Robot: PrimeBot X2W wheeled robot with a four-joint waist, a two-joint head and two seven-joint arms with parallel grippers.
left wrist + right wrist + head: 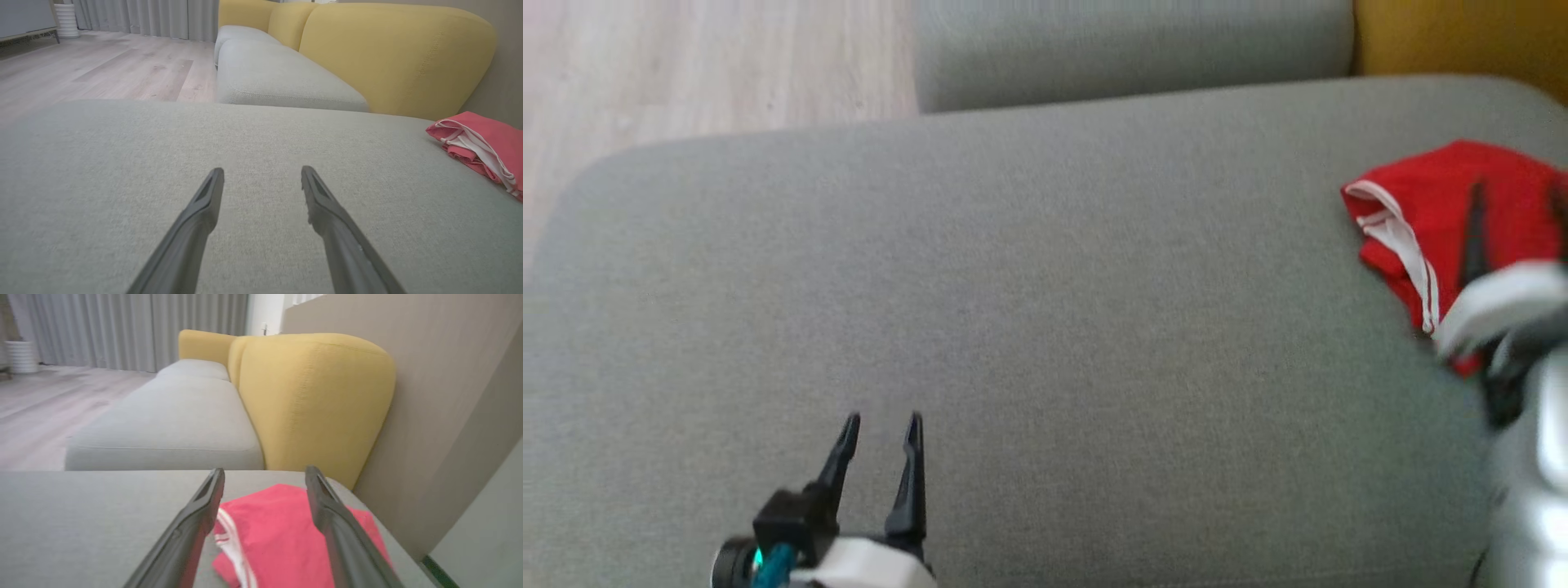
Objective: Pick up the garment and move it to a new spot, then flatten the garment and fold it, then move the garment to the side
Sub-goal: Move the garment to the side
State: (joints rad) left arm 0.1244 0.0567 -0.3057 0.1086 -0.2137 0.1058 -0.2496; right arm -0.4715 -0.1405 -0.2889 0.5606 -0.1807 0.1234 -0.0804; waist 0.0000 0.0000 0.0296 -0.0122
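Hovering over the red garment [1421,196], right hand [264,471] spread; left hand [883,418] spread too.

A grey sofa seat [1045,327] with yellow backrests [392,53] stands on a pale wooden floor [102,69]; grey curtains [122,330] hang beyond.

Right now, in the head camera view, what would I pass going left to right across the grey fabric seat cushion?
left gripper with two long dark fingers → bare stretch of the grey fabric seat cushion → red garment with white trim
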